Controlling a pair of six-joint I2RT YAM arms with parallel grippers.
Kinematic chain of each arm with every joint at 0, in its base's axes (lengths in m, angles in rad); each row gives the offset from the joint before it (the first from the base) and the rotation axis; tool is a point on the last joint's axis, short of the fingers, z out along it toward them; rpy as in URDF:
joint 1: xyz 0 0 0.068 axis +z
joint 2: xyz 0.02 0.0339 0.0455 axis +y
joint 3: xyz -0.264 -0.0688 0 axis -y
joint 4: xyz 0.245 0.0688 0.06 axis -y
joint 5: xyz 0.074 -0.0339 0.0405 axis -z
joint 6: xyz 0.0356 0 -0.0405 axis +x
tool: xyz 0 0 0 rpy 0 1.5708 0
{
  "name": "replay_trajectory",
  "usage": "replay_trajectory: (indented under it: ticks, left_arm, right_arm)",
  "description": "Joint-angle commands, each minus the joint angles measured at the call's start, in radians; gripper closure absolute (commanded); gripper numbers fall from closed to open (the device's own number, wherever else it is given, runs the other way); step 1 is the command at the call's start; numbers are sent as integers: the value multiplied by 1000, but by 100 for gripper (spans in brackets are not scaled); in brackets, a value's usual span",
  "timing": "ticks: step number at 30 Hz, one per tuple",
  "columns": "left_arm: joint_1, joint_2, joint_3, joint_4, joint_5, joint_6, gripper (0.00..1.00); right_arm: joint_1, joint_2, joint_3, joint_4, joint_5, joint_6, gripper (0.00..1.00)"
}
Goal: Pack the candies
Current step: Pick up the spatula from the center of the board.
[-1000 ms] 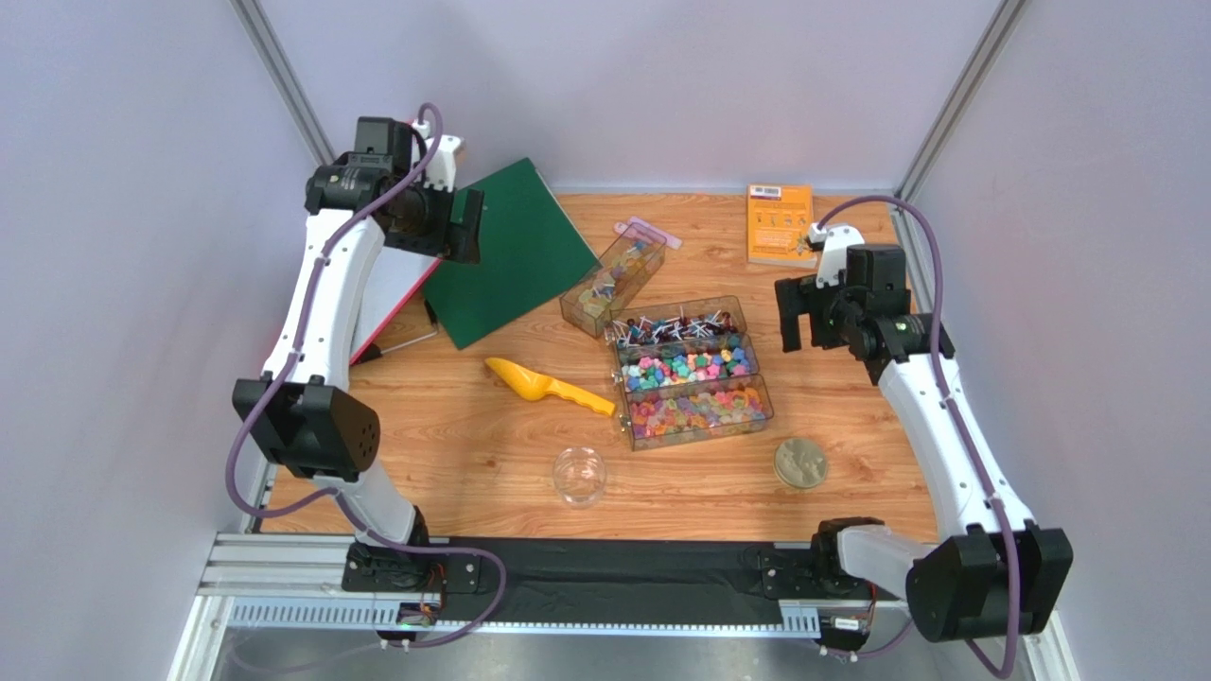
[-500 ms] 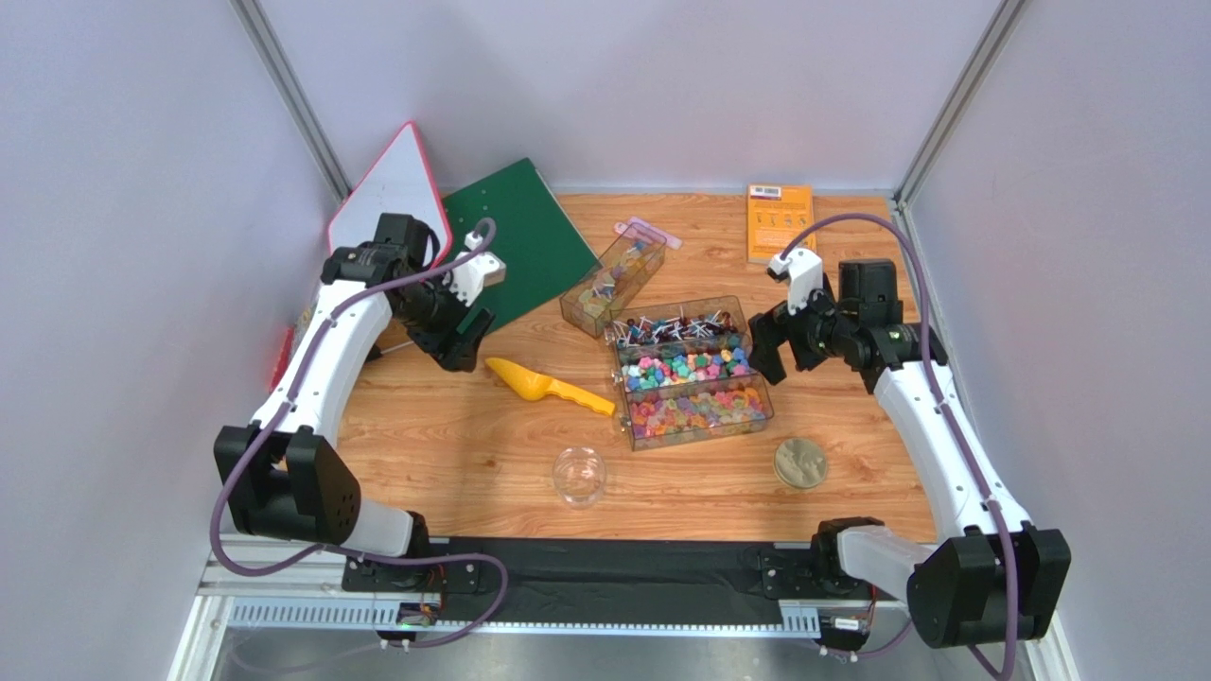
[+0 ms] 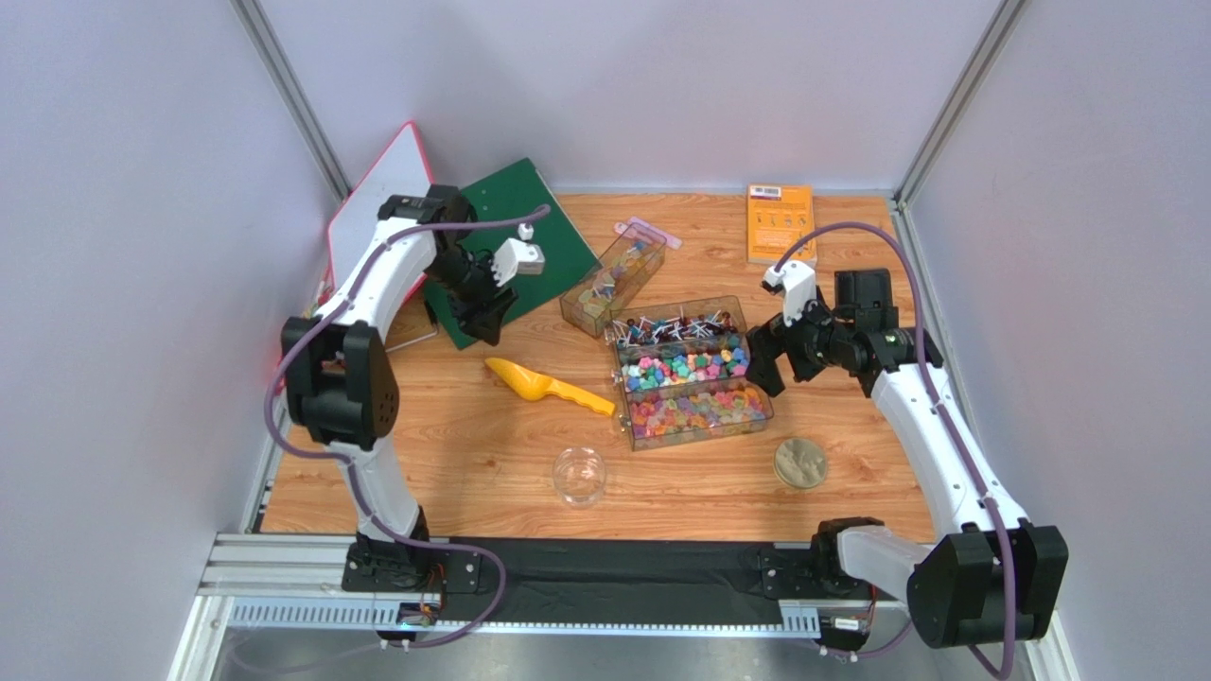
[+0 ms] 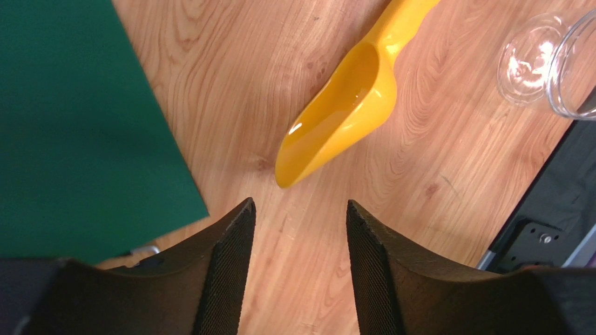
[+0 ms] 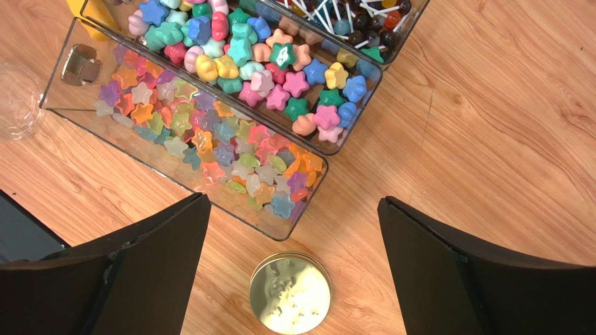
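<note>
Small star-shaped candies in mixed bright colours fill two clear boxes (image 3: 694, 393) at the table's middle, and they also show in the right wrist view (image 5: 210, 139). A third box behind holds lollipops (image 3: 680, 328). My right gripper (image 3: 768, 369) is open and empty just right of the boxes; in its wrist view (image 5: 294, 199) it hovers over the near box's corner and the round gold lid (image 5: 290, 293). My left gripper (image 3: 483, 315) is open and empty above the wood; in its wrist view (image 4: 299, 204) the yellow scoop (image 4: 343, 105) lies ahead of its fingertips.
A small clear jar (image 3: 579, 475) stands near the front edge, left of the gold lid (image 3: 800, 463). The scoop (image 3: 547, 383) lies left of the boxes. A green board (image 3: 505, 256), a red-edged white panel (image 3: 373, 199), a small clear box (image 3: 611, 284) and an orange booklet (image 3: 779, 223) lie behind.
My left arm has swung down and right, from the back-left corner to just behind the scoop. My right gripper has moved down and left to the candy boxes.
</note>
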Motion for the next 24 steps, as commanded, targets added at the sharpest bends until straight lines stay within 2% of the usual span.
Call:
replay_trajectory:
  ticks: [1,11,24]
  left_arm:
    - [-31,118,126,-238,14,203,43]
    - [-68,236,166,-347,-14,275,43]
    - [-142,250,43,-378,-17,295,46]
  right_arm:
    - [2,-7,13,-22,-28,-13,4]
    - [0,-30,-22,-47,-44,-9,3]
    - [2,-41,-59,-48,-39,-17,3]
